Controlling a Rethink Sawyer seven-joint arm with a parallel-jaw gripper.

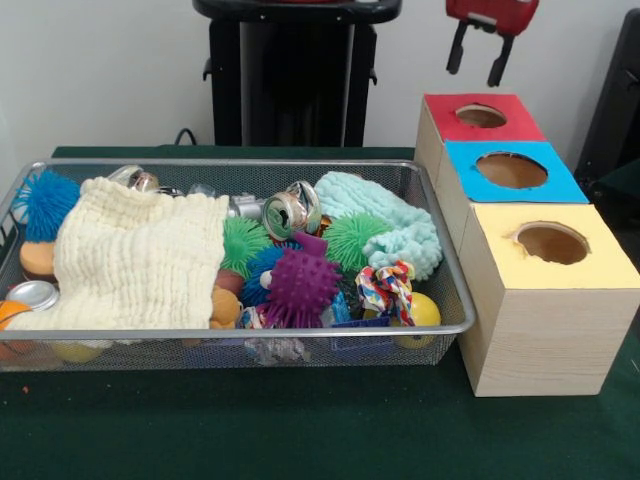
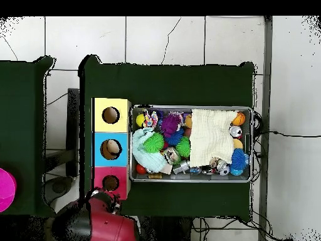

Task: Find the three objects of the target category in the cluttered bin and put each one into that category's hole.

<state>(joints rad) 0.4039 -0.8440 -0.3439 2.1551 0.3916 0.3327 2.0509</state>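
Note:
The silver wire-mesh bin [image 1: 240,333] stands on the green table, full of clutter. In it lie a cream cloth [image 1: 140,255], a mint cloth [image 1: 395,225], a purple spiky ball [image 1: 302,283], green spiky balls [image 1: 352,238], a blue spiky ball [image 1: 45,200], shiny metal cans [image 1: 290,212], a striped rope toy [image 1: 385,285] and a yellow ball [image 1: 425,310]. Beside the bin stand three wooden boxes with holes: red-topped [image 1: 480,117], blue-topped [image 1: 512,170] and yellow-topped [image 1: 550,243]. My gripper [image 1: 478,58] hangs open and empty, high above the red box. The bin also shows in the overhead view [image 2: 191,107].
In the overhead view the boxes sit in a column left of the bin: yellow [image 2: 111,115], blue [image 2: 111,149], red [image 2: 111,182]. My red arm [image 2: 103,223] is drawn back at the bottom. A pink object [image 2: 5,188] lies on a second green table at the left edge.

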